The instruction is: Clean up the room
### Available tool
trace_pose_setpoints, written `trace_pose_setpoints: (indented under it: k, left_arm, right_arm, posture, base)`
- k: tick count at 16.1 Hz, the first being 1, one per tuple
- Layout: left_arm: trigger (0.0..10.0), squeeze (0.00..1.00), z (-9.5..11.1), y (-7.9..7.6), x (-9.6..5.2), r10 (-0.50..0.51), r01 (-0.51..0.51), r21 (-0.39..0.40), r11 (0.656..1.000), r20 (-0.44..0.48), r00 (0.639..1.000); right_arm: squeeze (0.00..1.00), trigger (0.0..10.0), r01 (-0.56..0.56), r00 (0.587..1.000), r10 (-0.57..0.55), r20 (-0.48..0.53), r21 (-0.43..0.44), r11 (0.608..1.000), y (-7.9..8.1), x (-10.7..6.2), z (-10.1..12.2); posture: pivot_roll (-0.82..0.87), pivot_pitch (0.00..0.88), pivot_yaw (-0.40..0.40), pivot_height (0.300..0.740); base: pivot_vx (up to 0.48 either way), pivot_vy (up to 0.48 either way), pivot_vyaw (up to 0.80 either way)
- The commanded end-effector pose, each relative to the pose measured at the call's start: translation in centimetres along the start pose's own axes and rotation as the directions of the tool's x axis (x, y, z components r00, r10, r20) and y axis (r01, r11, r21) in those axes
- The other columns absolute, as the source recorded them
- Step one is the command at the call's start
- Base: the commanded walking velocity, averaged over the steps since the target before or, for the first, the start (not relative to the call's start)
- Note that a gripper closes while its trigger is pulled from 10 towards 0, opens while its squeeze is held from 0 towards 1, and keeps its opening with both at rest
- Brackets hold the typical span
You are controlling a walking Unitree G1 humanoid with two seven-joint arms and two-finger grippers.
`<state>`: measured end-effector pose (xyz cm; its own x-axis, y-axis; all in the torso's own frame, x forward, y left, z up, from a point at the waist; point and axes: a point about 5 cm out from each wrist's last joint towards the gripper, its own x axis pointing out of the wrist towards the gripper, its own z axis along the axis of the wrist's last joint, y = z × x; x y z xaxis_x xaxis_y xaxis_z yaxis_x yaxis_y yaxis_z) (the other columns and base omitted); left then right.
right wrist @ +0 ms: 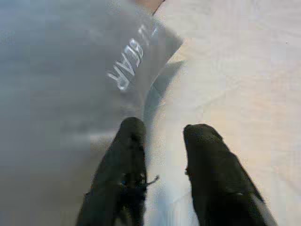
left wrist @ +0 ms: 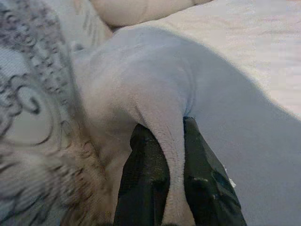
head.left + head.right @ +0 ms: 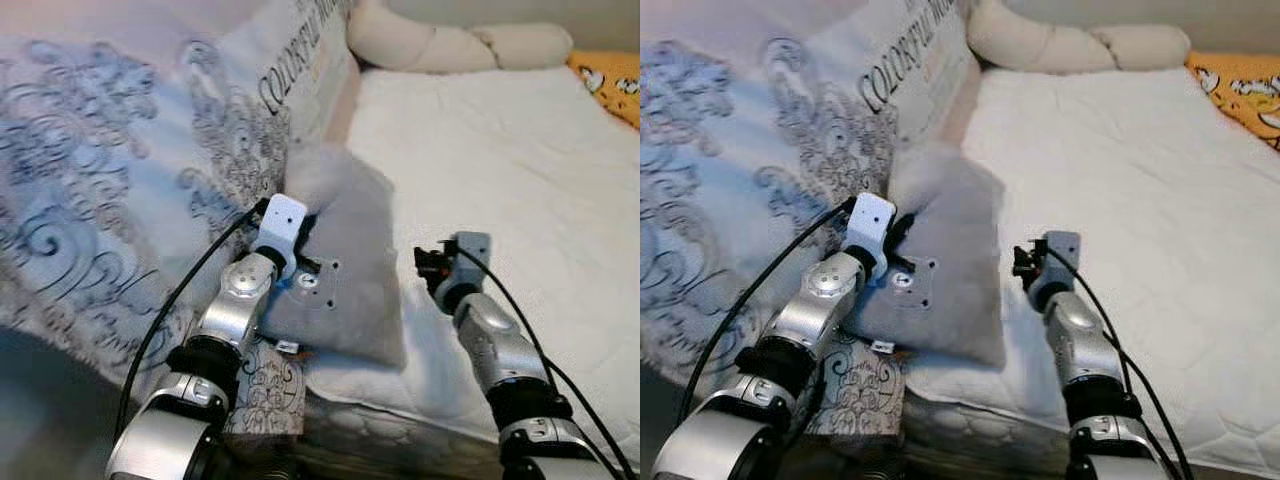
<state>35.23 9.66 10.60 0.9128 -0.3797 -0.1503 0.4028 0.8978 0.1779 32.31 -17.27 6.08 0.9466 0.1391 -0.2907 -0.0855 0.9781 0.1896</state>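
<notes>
Pinching grey pillow (image 3: 350,250): left end effector (image 2: 171,155).

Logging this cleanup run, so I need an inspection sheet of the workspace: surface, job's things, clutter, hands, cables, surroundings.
Surface: white mattress, bare and wrinkled.
Job's things: grey pillow at the mattress edge, beside the patterned duvet.
Clutter: nothing seen.
Hands: left hand pinching a fold of the grey pillow; right hand open, fingers apart beside the pillow's edge.
Cables: black cables along both arms.
Surroundings: cream bolster, orange printed fabric.
</notes>
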Motion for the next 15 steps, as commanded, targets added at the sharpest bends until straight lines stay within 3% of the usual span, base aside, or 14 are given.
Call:
trace_pose_setpoints:
  k: [1, 3, 7, 8, 9, 11, 13, 15]
  left_arm:
    - [10.0, 0.00, 2.0, 1.2, 0.8, 0.053, -0.055, 0.045, 0.997, 0.033, 0.998]
    - [10.0, 0.00, 2.6, 1.3, 1.0, 0.047, -0.051, 0.086, 0.995, 0.054, 0.997]
    - [10.0, 0.00, 4.5, 1.3, 2.1, -0.006, -0.016, 0.261, 0.965, 0.083, 0.997]
    - [10.0, 0.00, 5.2, 1.4, 2.4, -0.012, -0.017, 0.315, 0.949, 0.090, 0.996]
    - [10.0, 0.00, 6.1, 1.1, 2.8, -0.054, 0.008, 0.427, 0.904, 0.094, 0.994]
    - [10.0, 0.00, 6.2, -0.2, 2.9, -0.115, 0.057, 0.530, 0.846, 0.077, 0.990]
    - [10.0, 0.00, 5.7, -0.5, 3.0, -0.106, 0.055, 0.555, 0.830, 0.060, 0.993]
    - [10.0, 0.00, 5.3, 0.4, 3.0, -0.043, 0.014, 0.573, 0.819, 0.037, 0.998]
  right_arm:
    - [1.00, 10.0, 0.036, 0.999, -0.036, 0.001, 0.006, 0.999, -1.4, -0.4, 0.1]
    - [1.00, 10.0, 0.044, 0.999, -0.043, 0.022, -0.054, 0.998, -2.3, -0.7, 0.6]
    - [1.00, 10.0, -0.173, 0.973, 0.187, 0.138, -0.104, 0.979, -1.9, -2.2, 2.2]
    - [1.00, 10.0, -0.228, 0.957, 0.242, 0.161, -0.099, 0.969, -1.8, -2.7, 2.5]
    - [1.00, 10.0, -0.281, 0.940, 0.294, 0.174, -0.094, 0.955, -1.9, -3.4, 2.7]
    - [1.00, 10.0, -0.298, 0.935, 0.314, 0.166, -0.115, 0.948, -2.0, -3.9, 2.4]
    - [1.00, 10.0, -0.308, 0.933, 0.324, 0.159, -0.118, 0.944, -1.8, -4.1, 2.1]
    - [1.00, 10.0, -0.341, 0.922, 0.358, 0.150, -0.127, 0.932, -1.3, -4.3, 1.9]
  posture:
    - [0.08, 0.000, 0.100, 0.740]
    - [0.08, 0.000, 0.102, 0.740]
    - [0.07, 0.000, 0.108, 0.740]
    - [0.07, 0.000, 0.116, 0.740]
    - [0.06, 0.000, 0.128, 0.740]
    - [0.06, 0.000, 0.137, 0.740]
    - [0.06, 0.000, 0.142, 0.740]
    - [0.06, 0.000, 0.144, 0.740]
  base:
    - [0.000, 0.000, 0.00]
    - [0.000, 0.000, 0.00]
    - [0.000, 0.000, 0.00]
    - [0.000, 0.000, 0.00]
    - [0.000, 0.000, 0.00]
    - [0.000, 0.000, 0.00]
    - [0.000, 0.000, 0.00]
    - [0.000, 0.000, 0.00]
